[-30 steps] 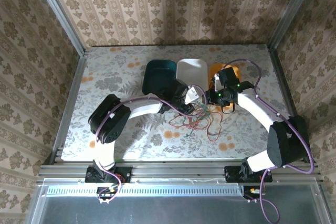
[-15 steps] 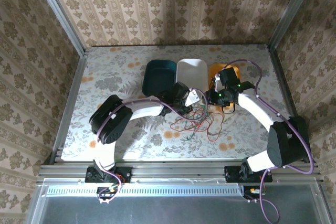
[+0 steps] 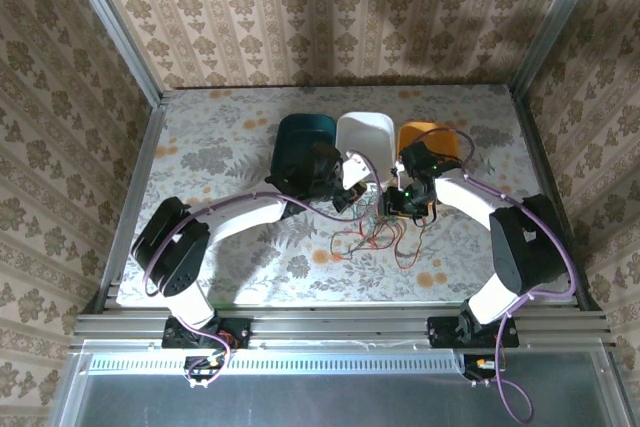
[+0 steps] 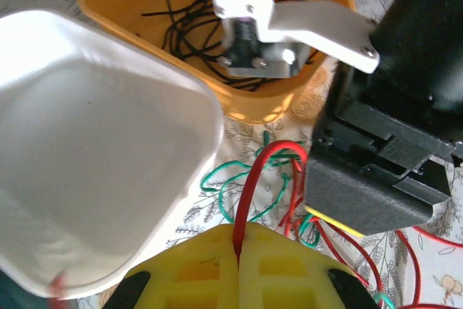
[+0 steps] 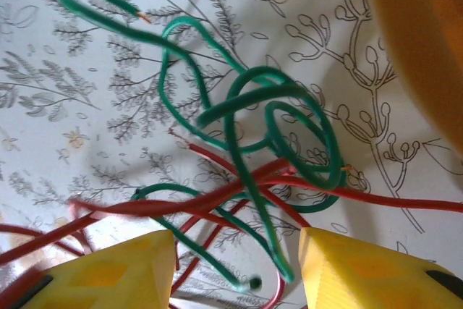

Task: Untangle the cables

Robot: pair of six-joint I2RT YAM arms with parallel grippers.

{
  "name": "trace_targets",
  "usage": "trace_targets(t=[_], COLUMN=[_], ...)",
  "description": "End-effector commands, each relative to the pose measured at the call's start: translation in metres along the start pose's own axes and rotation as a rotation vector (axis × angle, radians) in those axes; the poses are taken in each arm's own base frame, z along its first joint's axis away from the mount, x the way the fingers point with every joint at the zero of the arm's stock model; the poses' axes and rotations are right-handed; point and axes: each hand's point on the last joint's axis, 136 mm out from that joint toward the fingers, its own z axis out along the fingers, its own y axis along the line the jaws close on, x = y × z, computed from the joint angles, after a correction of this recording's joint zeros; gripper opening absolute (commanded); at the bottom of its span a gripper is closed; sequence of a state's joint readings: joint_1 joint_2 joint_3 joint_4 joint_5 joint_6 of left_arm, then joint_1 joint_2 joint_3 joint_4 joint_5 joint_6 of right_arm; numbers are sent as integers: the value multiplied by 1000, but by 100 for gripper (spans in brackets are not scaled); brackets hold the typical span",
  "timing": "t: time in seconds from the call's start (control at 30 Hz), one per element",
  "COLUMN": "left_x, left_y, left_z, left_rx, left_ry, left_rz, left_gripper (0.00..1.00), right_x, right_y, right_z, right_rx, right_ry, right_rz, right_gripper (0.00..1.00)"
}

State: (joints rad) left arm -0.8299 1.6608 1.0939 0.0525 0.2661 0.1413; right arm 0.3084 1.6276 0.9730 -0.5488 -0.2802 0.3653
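Red cable pinched in left fingers; right fingers, now closer in, apart over green cable.

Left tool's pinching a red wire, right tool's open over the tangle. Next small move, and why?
Probably close the right tool on the green cable running between its open jaws. The left tool is shut on a red cable, and red and green cross just there, so pinning green should let the left pull red free.
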Motion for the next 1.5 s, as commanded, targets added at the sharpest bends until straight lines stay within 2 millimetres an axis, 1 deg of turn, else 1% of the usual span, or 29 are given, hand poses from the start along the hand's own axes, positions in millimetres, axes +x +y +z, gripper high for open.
trace_targets(t=[0.0, 0.07, 0.1, 0.17, 0.23, 0.27, 0.3, 0.5, 0.63, 0.77, 0.9, 1.1, 1.23, 1.4, 1.43, 1.47], left_x=[-29, -38, -43, -52, -60, -65, -69, -103, -129, -156, -171, -187, -203, -231, -237, -242], left_y=[8, 9, 9, 10, 12, 13, 15, 28, 27, 27, 29, 43, 50, 52, 53, 53], left_z=[-23, -31, -35, -45, -53, -57, -61, -91, -110, -132, -143, -157, -168, -189, -196, -202], left_rx=[15, 23, 25, 38, 51, 51, 46, -3, 23, 41, 28, -27, -44, -55, -62, -67], left_ry=[-119, -151, -167, -205, -237, -249, -260, -350, -397, -478, -525, -581, -640, -723, -741, -754], left_rz=[-92, -111, -116, -134, -155, -162, -163, -155, -143, -149, -135, -135, -134, -94, -80, -66], left_gripper=[0, 0, 0, 0, 0, 0, 0, 0, 0, 0, 0, 0, 0, 0, 0, 0], right_x=[3, 6, 7, 12, 16, 18, 19, 22, 23, 24, 24, 26, 27, 28, 23, 23], right_y=[-8, -13, -16, -24, -31, -32, -32, -32, -31, -31, -31, -31, -32, -33, -31, -32], right_z=[7, 12, 14, 19, 22, 23, 24, 22, 22, 21, 19, 18, 18, 16, 16, 16], right_rx=[36, 50, 64, 97, 129, 127, 123, 110, 91, 87, 73, 60, 57, 56, 47, 47], right_ry=[19, 32, 36, 58, 76, 84, 88, 87, 84, 82, 71, 71, 77, 72, 47, 44], right_rz=[-8, 2, 7, 24, 40, 44, 46, 55, 57, 60, 61, 70, 73, 77, 70, 70], right_gripper=[48, 42, 37, 20, 7, 3, 1, 0, 0, 0, 0, 0, 0, 0, 0, 0])
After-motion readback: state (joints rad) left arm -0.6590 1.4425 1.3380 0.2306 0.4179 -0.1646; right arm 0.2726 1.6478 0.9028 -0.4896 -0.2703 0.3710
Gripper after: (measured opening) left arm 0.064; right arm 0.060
